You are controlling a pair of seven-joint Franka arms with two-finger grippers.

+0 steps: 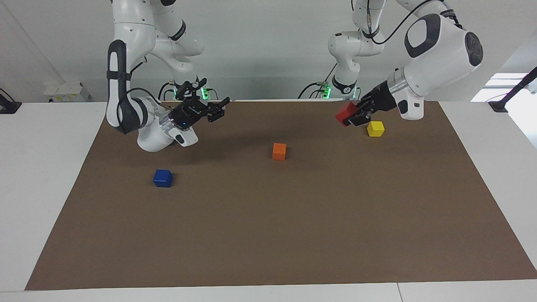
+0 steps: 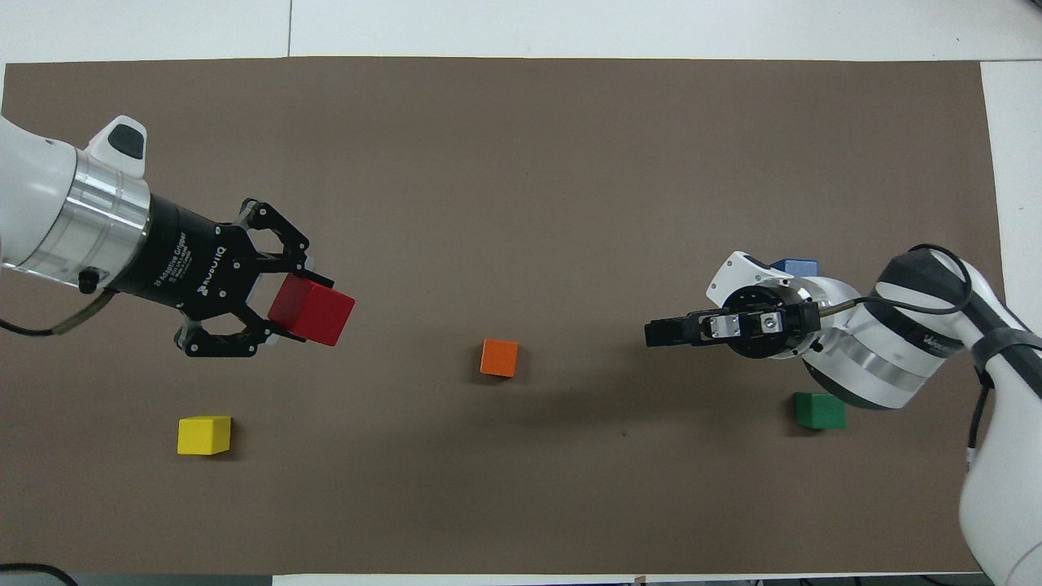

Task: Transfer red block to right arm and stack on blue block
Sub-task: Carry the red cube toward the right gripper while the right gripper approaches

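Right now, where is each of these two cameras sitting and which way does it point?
Facing view: high across the table, looking at the robots; both arms show from base to gripper, left gripper holding the red block, right gripper open.
Overhead view: high above the middle of the table, looking almost straight down; only forearms and grippers show.
Shared: both grippers, red block, blue block, orange block, yellow block, mirrored side to side; the green block shows only overhead.

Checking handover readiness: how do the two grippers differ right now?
The left gripper is shut on the red block, held up in the air; the right gripper is open and holds nothing. The left is over the mat near the yellow block; the right is raised at the blue block's end. Both point toward mid-table.
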